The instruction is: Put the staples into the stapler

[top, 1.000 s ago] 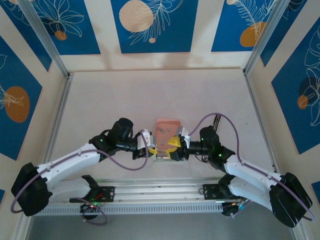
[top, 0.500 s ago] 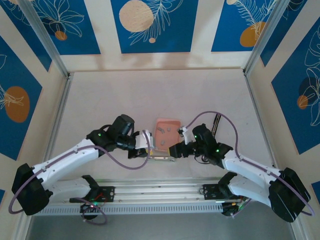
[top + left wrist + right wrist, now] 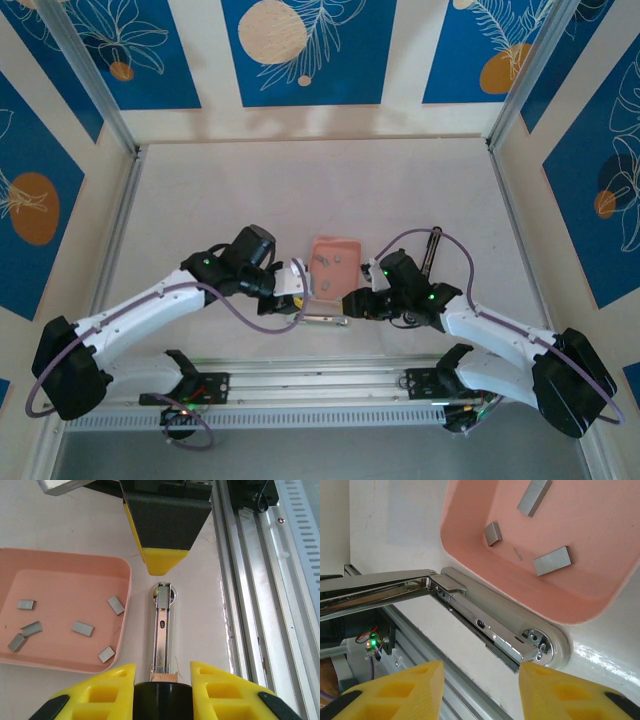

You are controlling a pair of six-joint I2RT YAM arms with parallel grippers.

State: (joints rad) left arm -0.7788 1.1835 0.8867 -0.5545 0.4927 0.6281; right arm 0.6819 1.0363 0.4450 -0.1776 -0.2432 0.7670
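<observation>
Since a second ago: left gripper (image 3: 162,676) and right gripper (image 3: 481,669) were bunched over the near edge of the pink rectangular plastic tray (image 3: 60,562), hiding the open silver metal stapler (image 3: 162,630). Now they sit further apart, with the right arm backed off toward near right. The stapler's silver length shows between them in the top view. Tray is in the same spot.

Left gripper: clenched on a black part at the stapler's left end.

Stapler: flat on the pale bench (image 3: 300,190), running left-right just near of the tray, alongside its near wall. It lies between the tray and the aluminium rail (image 3: 260,605) at the bench's near edge. Touching the tray or not: can't tell.

Right wrist view: chrome top arm (image 3: 375,587) is hinged open off the magazine channel (image 3: 480,624), channel facing up. A small grey block (image 3: 162,594) sits at the channel's right end; strip or pusher, can't tell.

Right gripper: released, fingers apart, nothing between them, hovering just off the stapler's right end. In the left wrist view one of its fingertips (image 3: 162,562) points at that end, with a small gap left.

Staples (image 3: 82,628): short grey metal strips, loose and scattered on the tray floor, six counted in the left wrist view. Neither gripper holds one.
</observation>
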